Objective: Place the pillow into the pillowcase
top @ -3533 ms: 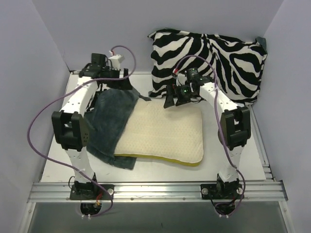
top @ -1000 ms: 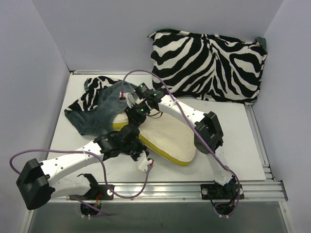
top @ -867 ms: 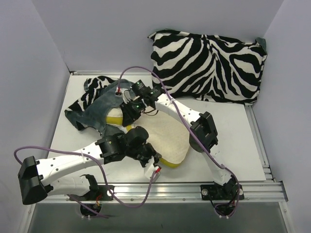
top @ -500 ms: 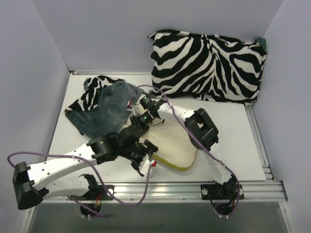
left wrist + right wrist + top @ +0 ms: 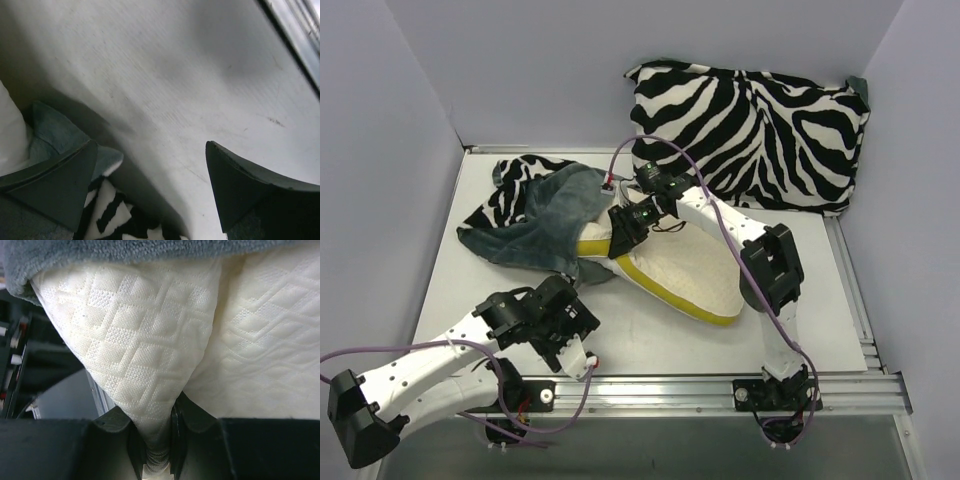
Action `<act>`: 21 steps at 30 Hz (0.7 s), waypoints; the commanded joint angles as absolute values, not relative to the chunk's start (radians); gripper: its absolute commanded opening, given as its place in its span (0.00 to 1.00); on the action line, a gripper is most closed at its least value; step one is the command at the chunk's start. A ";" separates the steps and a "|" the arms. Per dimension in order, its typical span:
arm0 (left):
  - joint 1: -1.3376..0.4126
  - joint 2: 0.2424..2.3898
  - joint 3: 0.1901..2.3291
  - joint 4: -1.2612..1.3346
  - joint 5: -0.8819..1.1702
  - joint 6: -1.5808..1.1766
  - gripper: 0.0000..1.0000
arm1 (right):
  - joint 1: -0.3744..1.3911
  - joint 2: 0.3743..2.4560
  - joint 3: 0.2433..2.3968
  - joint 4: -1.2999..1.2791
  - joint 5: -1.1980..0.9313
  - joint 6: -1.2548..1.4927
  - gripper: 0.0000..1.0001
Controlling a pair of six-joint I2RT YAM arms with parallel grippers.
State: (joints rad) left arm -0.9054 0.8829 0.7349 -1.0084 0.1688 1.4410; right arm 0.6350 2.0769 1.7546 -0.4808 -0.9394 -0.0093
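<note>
Quilted cream pillow [image 5: 145,355] pinched in right claw [image 5: 156,444] beneath plush grey pillowcase [image 5: 125,251].

pillow [image 5: 150,340]: cream cloth, matt, quilted in diamonds with a fine woven dimple texture; piped edge [image 5: 685,297] looks smoother, olive-yellow.
pillowcase [image 5: 545,225]: soft cloth, one face grey-teal plush with a short fuzzy nap, the other a flat zebra print.
zebra cushion [image 5: 750,125]: printed cloth, matt, lightly wrinkled.
table [image 5: 190,85]: pale, matt, smooth, with fine scratches and scuffs.
left gripper [image 5: 150,172] fingers [image 5: 250,185]: dark plastic, matt, smooth.
arm shells [image 5: 715,212]: white plastic, slight sheen; joints are black plastic.
cables [image 5: 656,138]: purple, glossy sheath.
front rail [image 5: 660,385]: bare metal, brushed look.
walls [image 5: 520,70]: plain, matt.
</note>
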 commanded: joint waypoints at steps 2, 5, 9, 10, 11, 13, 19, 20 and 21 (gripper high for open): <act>-0.848 0.819 0.664 -0.863 0.078 1.670 0.97 | 0.667 2.008 1.737 -0.647 -0.957 -0.161 0.00; -0.822 0.804 0.598 -0.749 0.057 1.750 0.97 | 0.669 2.010 1.732 -0.655 -0.962 -0.161 0.00; -0.784 0.798 0.522 -0.609 0.072 1.815 0.97 | 0.673 2.002 1.717 -0.660 -0.966 -0.166 0.00; -0.772 0.802 0.493 -0.583 0.074 1.836 0.97 | 0.675 1.997 1.715 -0.660 -0.968 -0.166 0.00; -0.767 0.814 0.480 -0.530 0.086 1.844 0.97 | 0.675 1.996 1.710 -0.660 -0.972 -0.166 0.00; -0.749 0.830 0.445 -0.471 0.101 1.862 0.97 | 0.676 1.991 1.707 -0.660 -0.983 -0.160 0.00; -0.735 0.926 0.362 -0.171 0.167 1.957 0.78 | 0.687 1.983 1.703 -0.663 -1.012 -0.153 0.00; -0.729 0.966 0.367 -0.125 0.167 1.965 0.74 | 0.690 1.979 1.700 -0.669 -1.012 -0.156 0.00; -0.721 0.985 0.370 -0.103 0.170 1.973 0.68 | 0.692 1.974 1.698 -0.669 -1.012 -0.158 0.00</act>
State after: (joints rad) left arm -0.7368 0.9321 0.3660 -0.3164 0.1230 1.8977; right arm 0.6762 2.0640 1.7065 -0.6067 -0.9119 -0.1638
